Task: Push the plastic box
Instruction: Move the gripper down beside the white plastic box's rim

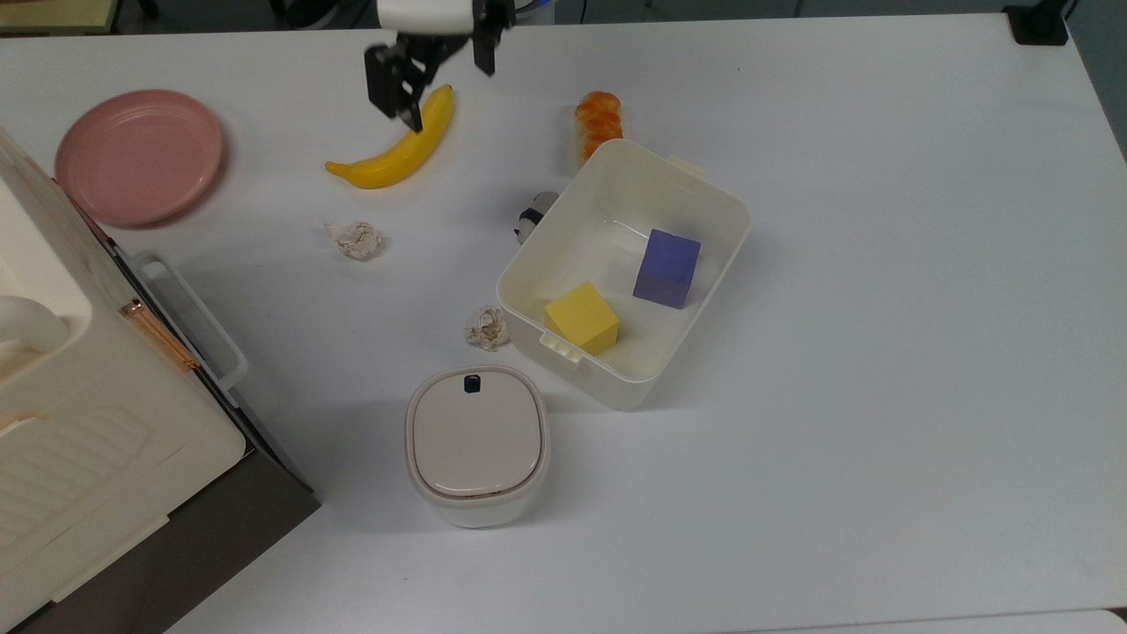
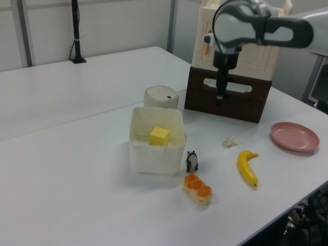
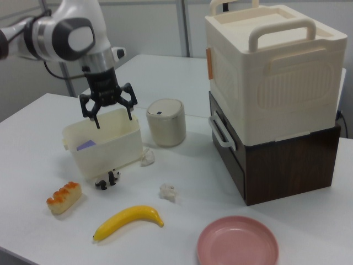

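White table (image 1: 880, 352) fills the scene, with grey partition panels behind it in the left and right views. Arm pose: the gripper (image 1: 436, 75) hangs above the table with fingers pointing down and spread apart, holding nothing — the right view shows the open gripper (image 3: 108, 113) most plainly, its two black fingers (image 3: 92, 116) splayed either side of the wrist. In the top view the gripper enters from the upper edge and overlaps the tip of the banana (image 1: 396, 145). In the left view the gripper (image 2: 220, 95) appears edge-on as one dark vertical bar in front of the brown base of the appliance (image 2: 230, 97), so its opening cannot be read there.

Task object: the box (image 1: 625, 264) sits near the table's middle, turned at an angle, apart from the gripper.

View differences:
- Top view — the box interior shows a yellow cube (image 1: 581, 319) and a purple cube (image 1: 666, 267); the left view shows the yellow cube (image 2: 159, 136) over the box (image 2: 154, 148) wall, while the right view shows a purple patch over the box (image 3: 105, 143) rim.
- Top view — two paper wads (image 1: 355, 239) (image 1: 486, 327), a pink plate (image 1: 136, 154), a lidded container (image 1: 475, 445) just beside the box's near corner.
- Panda figure (image 2: 192, 161) and bread (image 2: 197, 188) stand clear in the left view; in the top view the panda figure (image 1: 533, 217) is partly hidden by the box rim.
- Right view — the appliance (image 3: 276, 99) shows whole.
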`<state>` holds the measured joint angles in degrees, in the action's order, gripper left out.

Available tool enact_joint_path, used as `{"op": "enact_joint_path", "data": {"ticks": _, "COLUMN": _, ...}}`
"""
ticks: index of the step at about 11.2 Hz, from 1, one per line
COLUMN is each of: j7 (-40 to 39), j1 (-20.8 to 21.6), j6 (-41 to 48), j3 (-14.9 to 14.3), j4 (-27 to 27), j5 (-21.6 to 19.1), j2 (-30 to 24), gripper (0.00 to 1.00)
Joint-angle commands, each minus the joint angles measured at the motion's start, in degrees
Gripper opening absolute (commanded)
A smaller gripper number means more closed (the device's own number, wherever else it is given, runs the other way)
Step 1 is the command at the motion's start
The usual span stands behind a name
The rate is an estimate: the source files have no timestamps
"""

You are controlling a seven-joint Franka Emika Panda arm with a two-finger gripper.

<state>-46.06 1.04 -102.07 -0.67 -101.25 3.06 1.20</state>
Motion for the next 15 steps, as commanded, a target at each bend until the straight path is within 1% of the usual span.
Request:
{"op": "enact_joint_path", "data": {"ticks": 1, "j7": -1.49, "j1": 0.98, "j6": -8.39, "j3": -0.29, "j4": -6.14, "j5": 5.62, "j2": 0.29, "gripper": 1.00}}
{"op": "enact_joint_path", "data": {"ticks": 2, "j7": -1.49, "j1": 1.15, "j6": -9.88, "j3": -0.29, "j4": -6.41, "j5": 6.77, "j2": 1.60, "gripper": 1.00}}
{"op": "enact_joint_path", "data": {"ticks": 3, "j7": -1.49, "j1": 2.20, "j6": -10.33, "j3": -0.29, "j4": -6.50, "j5": 6.96, "j2": 2.22, "gripper": 1.00}}
{"op": "enact_joint_path", "data": {"ticks": 10, "j7": -0.88, "j1": 5.02, "j6": -10.60, "j3": -0.21, "j4": -6.24, "j5": 6.34, "j2": 7.67, "gripper": 1.00}}
{"op": "enact_joint_path", "data": {"ticks": 15, "j7": -0.88, "j1": 6.86, "j6": -11.48, "j3": -0.21, "j4": -5.89, "j5": 6.25, "j2": 9.95, "gripper": 1.00}}
